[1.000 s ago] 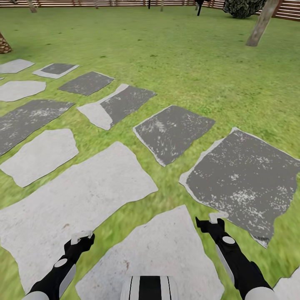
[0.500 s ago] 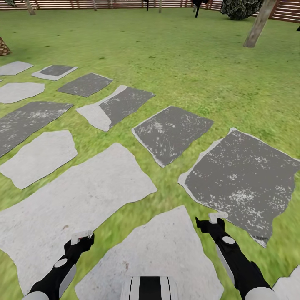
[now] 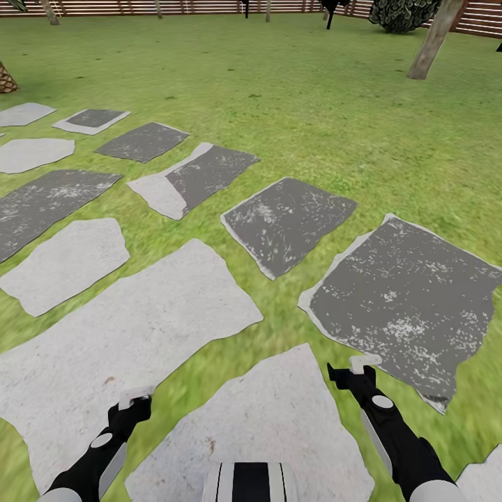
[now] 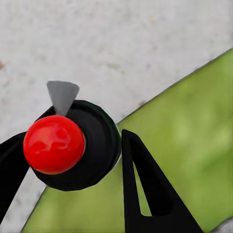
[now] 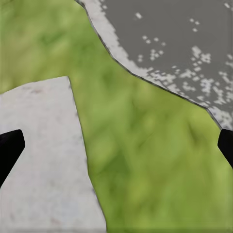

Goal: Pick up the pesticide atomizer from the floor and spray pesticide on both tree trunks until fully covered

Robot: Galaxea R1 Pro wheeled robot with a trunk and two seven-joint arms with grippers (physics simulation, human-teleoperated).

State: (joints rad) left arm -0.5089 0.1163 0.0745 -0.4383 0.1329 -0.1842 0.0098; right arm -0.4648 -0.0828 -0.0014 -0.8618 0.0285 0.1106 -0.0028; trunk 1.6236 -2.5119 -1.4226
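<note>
The garden (image 3: 314, 104) is wide, and the pesticide atomizer is already at my left hand. The first risk is that you drive on without a target and search for it in the blurry grass. The grey paving slabs (image 3: 411, 300) are under and ahead of the base, so searching on them would lose time, because the atomizer is between the fingers of the left hand. One thick grey-beige tree trunk (image 3: 431, 42) leans far ahead on the right, near the fence (image 3: 139, 7). Do not take the scaly palm stump (image 3: 5, 78) on the far left for it, or you would spray the wrong thing. The right hand (image 3: 362, 368) has its fingers (image 5: 9, 145) spread wide with nothing between them. The left hand (image 3: 136, 403) has a round black thing (image 4: 97, 145) with a red ball (image 4: 53, 144) between its fingers (image 4: 145, 194). I cannot tell if this is gripped, so a left-hand grasp may fail.
</note>
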